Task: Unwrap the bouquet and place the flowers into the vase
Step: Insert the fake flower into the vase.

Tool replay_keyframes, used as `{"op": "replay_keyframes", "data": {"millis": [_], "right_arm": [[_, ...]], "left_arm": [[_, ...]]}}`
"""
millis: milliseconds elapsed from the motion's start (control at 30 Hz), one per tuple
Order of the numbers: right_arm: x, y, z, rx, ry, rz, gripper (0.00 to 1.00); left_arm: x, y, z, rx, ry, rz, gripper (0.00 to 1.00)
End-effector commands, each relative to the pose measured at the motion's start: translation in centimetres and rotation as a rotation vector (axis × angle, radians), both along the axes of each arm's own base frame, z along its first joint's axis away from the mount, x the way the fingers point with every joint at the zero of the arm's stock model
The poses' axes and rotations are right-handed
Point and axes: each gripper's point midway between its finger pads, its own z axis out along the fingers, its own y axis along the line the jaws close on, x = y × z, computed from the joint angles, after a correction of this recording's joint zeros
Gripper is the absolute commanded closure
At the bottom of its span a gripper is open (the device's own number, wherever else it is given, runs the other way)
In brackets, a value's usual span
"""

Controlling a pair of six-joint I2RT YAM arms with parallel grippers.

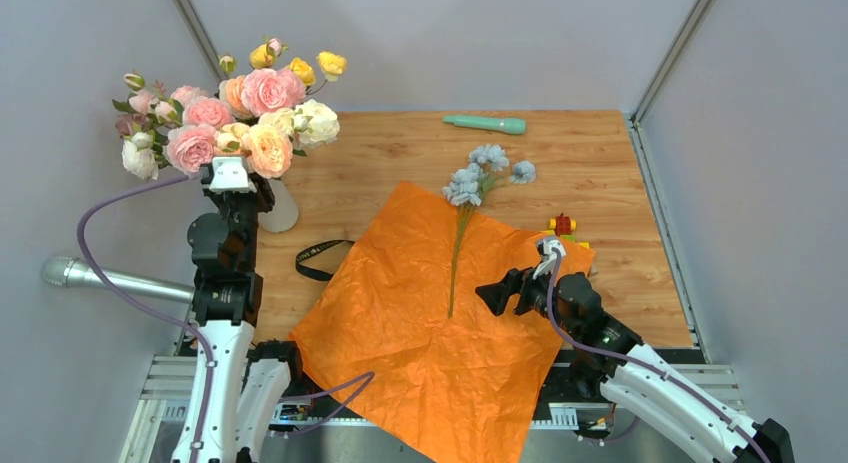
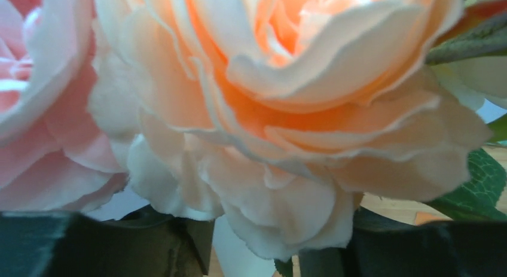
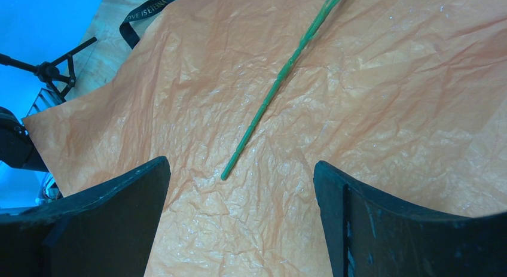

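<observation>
From high behind the near edge we overlook the whole wooden table point(image 1: 380, 143); our left wrist view crowds a peach fabric rose point(image 2: 287, 109); our right wrist view looks closely down on the crinkled orange paper sheet point(image 3: 388, 109), shared with the overhead view.

The orange paper point(image 1: 430, 323) lies unfolded, crinkled and flat on the tabletop point(image 1: 600, 153), with its black strap point(image 1: 318, 259) loose just beside its left edge. Pink, peach, white and yellow flowers point(image 1: 235, 123) stand upright in the off-white vase point(image 1: 282, 211) at the left. One pale blue flower point(image 1: 485, 173) lies apart, its green stem running down the paper.
</observation>
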Motion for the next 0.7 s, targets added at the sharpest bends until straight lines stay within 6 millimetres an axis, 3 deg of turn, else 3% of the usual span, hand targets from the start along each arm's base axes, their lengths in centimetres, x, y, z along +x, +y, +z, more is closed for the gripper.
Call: {"op": "replay_keyframes", "data": {"millis": [0,400,667], "right_arm": [[0.3,0.5,1.3,0.045,-0.025,0.003,0.09],[0.3,0.4,1.4,0.044,-0.025,0.002,0.09],[0.3,0.5,1.5,0.045,-0.025,0.001,0.09]], "left_arm": [[-0.6,-0.5,0.2,-0.025,-0.012,-0.029,0.43],[-2.0,-1.5,-0.4,-0.053,0.01,-0.077,0.09],[-3.0,-2.5,-1.8,-0.093,0.073,-0.11,0.01]]}}
